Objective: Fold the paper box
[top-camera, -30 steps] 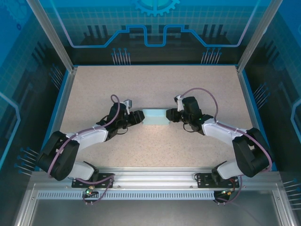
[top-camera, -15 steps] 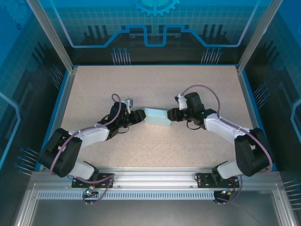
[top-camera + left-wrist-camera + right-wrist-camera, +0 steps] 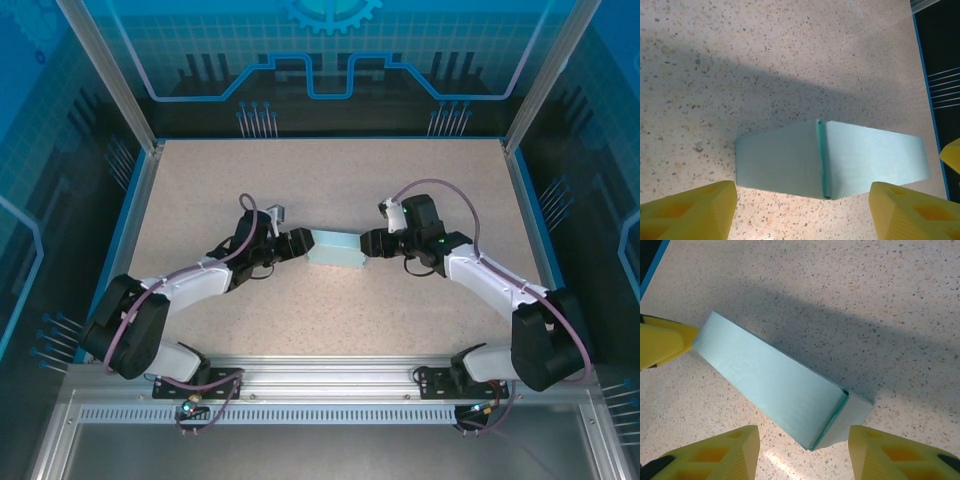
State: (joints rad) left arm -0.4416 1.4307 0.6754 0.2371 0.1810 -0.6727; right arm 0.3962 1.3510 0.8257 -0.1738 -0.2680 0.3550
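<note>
The paper box is seen lying on the speckled surface, about midway between left and right and somewhat nearer than the middle of it. It is folded up into a small closed rectangular block of pale light-blue card. Its long axis runs left to right and is slightly skewed, the right end lying a little nearer than the left.

The left claw is placed at the left end of the box and the right claw at the right end, so that the box lies between the two.

From the left wrist, the left claw is shown spread, its yellow fingers standing wider apart than the box, which lies just ahead of them and is not pinched. A darker seam is seen running across the box where two of its faces meet. A yellow fingertip of the right claw is seen at the far end of the box.

From the right wrist, the right claw is likewise shown spread, its fingers set apart on either side of the near end of the box; no grip is made. At that end a closed flap edge is visible. A finger of the left claw is seen against the opposite end; whether it touches cannot be told.
</note>
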